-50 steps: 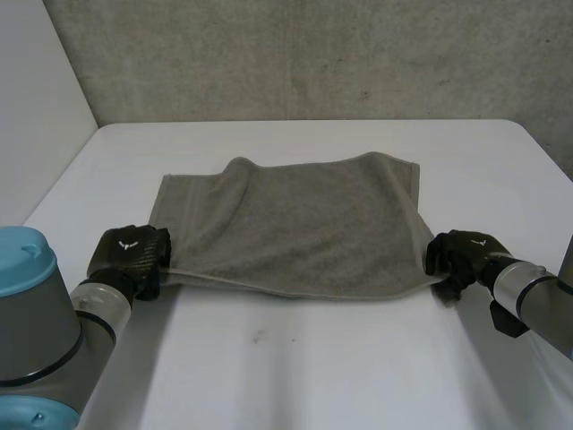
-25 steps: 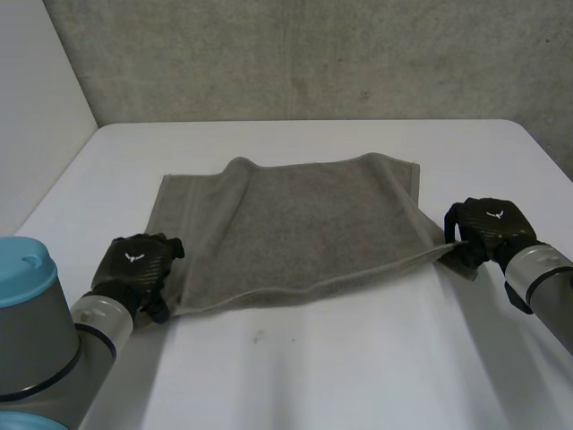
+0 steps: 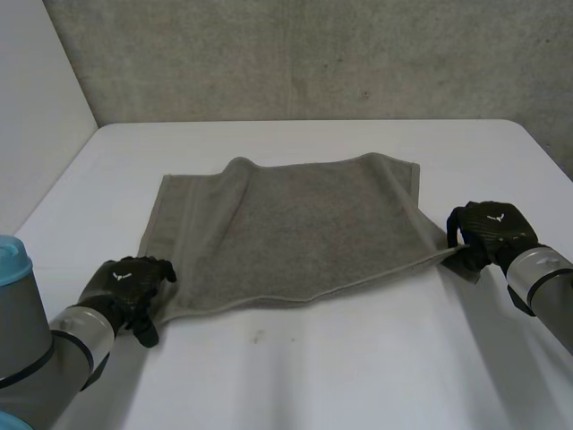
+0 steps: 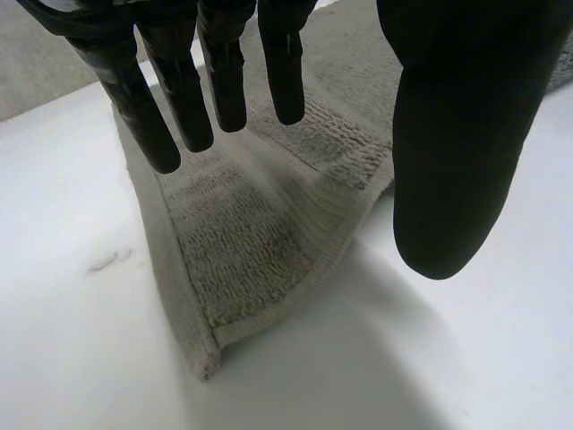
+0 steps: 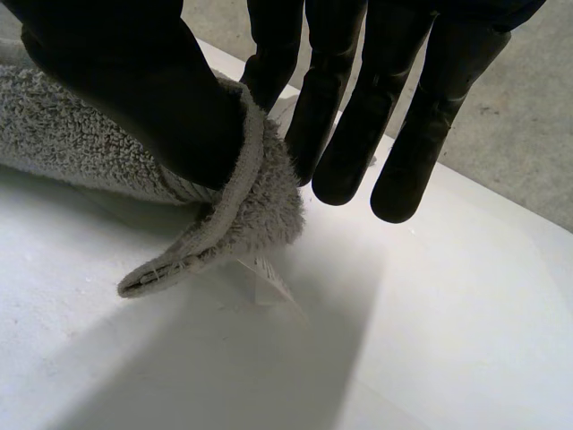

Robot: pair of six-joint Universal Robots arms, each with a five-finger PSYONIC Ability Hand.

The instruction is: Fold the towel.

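**Towel fold: left hand released, right hand pinching a corner**

Nearest, at the near-left corner of the worktop (image 3: pixel 358 385), the left arm (image 3: pixel 40 354) reaches forward and low. The left hand (image 3: pixel 125 285) sits palm down at the towel's near-left corner. In the left wrist view its fingers (image 4: pixel 183 103) are straight and spread and the thumb (image 4: pixel 457 134) stands well apart. The corner lies flat beneath them and nothing is gripped.

A small dark mark (image 3: pixel 258 337) shows on the bare worktop just in front of the towel's near edge.

The grey towel (image 3: pixel 295 224) lies across the middle of the worktop. Its near edge slants away from the left hand's corner towards the right hand. A flat strip of a lower layer shows along its left side.

By the worktop's right edge, the right arm (image 3: pixel 542 287) comes in from the near side. The right hand (image 3: pixel 491 231) is at the towel's right corner. In the right wrist view the thumb (image 5: pixel 134 81) presses the rolled hem against the straight fingers (image 5: pixel 336 116), a firm pinch. The cloth rises towards that hand.

Nothing lies in either arm's way. Beyond the far edge stands a concrete wall (image 3: pixel 313 54).
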